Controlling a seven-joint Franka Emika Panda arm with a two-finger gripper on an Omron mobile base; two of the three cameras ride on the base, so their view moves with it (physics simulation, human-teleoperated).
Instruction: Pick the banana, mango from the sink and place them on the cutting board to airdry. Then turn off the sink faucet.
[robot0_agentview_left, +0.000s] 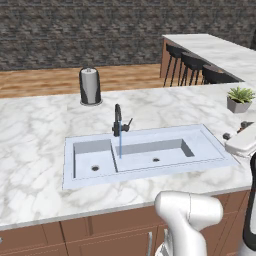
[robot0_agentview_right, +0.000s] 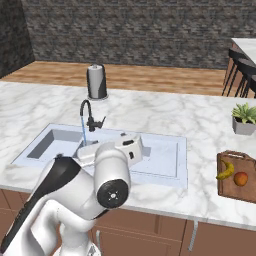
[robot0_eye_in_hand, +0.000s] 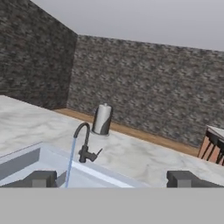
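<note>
The banana (robot0_agentview_right: 225, 170) and the mango (robot0_agentview_right: 241, 178) lie side by side on the cutting board (robot0_agentview_right: 232, 191), on the counter right of the sink (robot0_agentview_right: 167, 170). Both basins of the sink (robot0_agentview_left: 150, 172) hold no fruit. At the sink's back rim stands the sink faucet (robot0_agentview_left: 117, 120), with a thin blue water stream (robot0_agentview_left: 120, 144) running into the basin. My gripper (robot0_eye_in_hand: 113, 179) is open with nothing between its fingers. It hovers over the sink's right end (robot0_agentview_left: 236, 130), pointing level toward the faucet (robot0_eye_in_hand: 86, 146), well apart from it.
A dark paper-towel holder (robot0_agentview_left: 90, 86) stands on the counter behind the faucet. A grey potted plant (robot0_agentview_right: 244, 119) sits at the back right, beyond the board. Bar stools (robot0_agentview_left: 192, 67) line a second counter at the far right. My own arm (robot0_agentview_right: 95, 185) fills the near foreground.
</note>
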